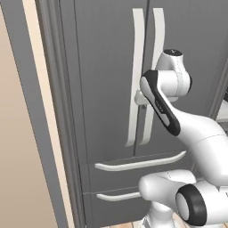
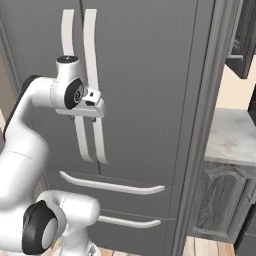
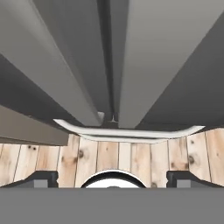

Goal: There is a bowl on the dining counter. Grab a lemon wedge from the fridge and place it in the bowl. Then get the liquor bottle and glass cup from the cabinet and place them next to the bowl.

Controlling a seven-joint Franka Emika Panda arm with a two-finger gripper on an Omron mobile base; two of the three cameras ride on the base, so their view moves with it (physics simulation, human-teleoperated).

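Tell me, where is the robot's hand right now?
The gripper is up against the two long pale handles in the middle of the closed fridge, jaws open.

Tall dark grey fridge (image 1: pixel 107 89) reads smooth and matt; its long pale curved handles (image 1: pixel 136 75) glossy; pale knotty plank wood floor (image 3: pixel 131 157) at the frame's bottom.

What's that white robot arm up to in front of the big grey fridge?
The robot's arm is reaching up to the fridge, whose two doors are shut. Its hand sits right at the pair of long pale handles where the doors meet, with its jaws open and nothing held. The two drawers below are closed as well. From how things stand, the fridge has not been opened yet, so nothing has been taken out of it.
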